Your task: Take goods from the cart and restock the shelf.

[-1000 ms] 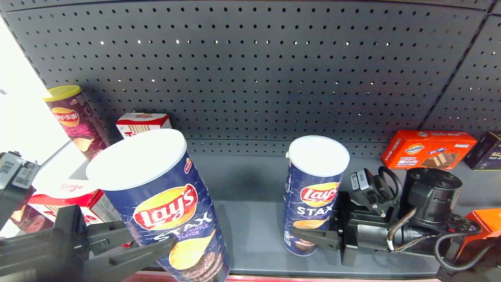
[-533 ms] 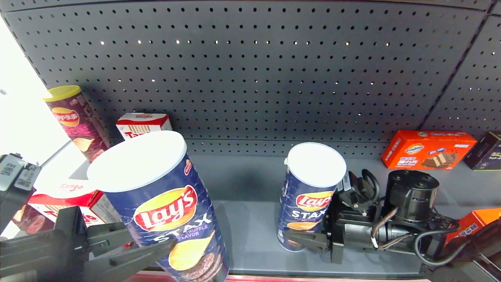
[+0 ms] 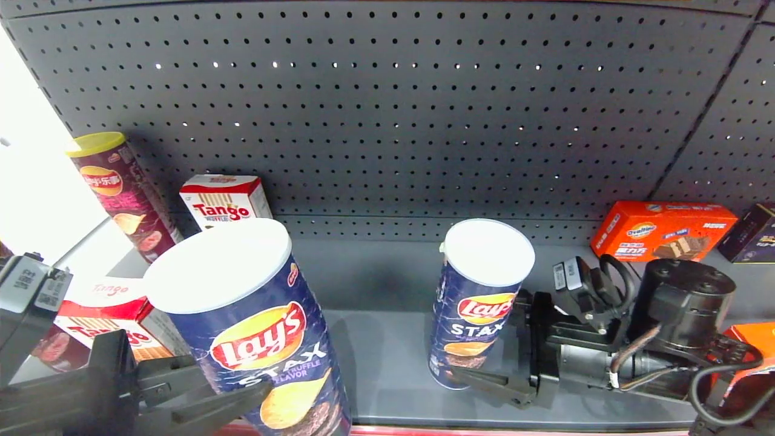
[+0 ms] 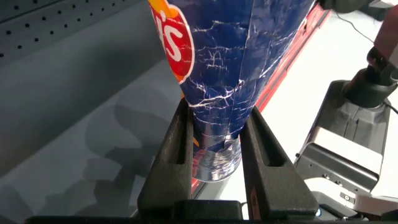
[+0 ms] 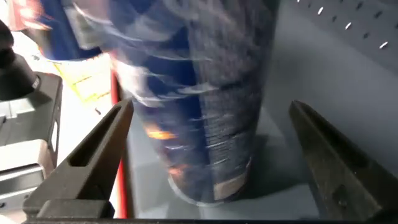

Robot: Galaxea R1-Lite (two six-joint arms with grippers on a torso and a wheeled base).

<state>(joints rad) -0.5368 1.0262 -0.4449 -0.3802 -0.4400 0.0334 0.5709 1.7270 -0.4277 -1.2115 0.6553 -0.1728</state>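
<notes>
Your left gripper [image 4: 214, 134] is clamped low on the upright chips can [image 3: 254, 327] at the front lip of the shelf [image 3: 387, 357], its bare floor straight ahead, while your right gripper [image 5: 209, 115] stands wide around the second can [image 3: 478, 303].

Left tool [image 4: 216, 118] clamps the can [image 4: 217, 56]; right tool [image 5: 211, 112] stands spread wide.

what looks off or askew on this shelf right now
The held blue can, clamped in the left gripper, looks tilted, with its base at the front edge of the shelf. The second blue can stands on the shelf inside the open right gripper, untouched. Nothing looks spilled, but the held can is creased and dented.
</notes>
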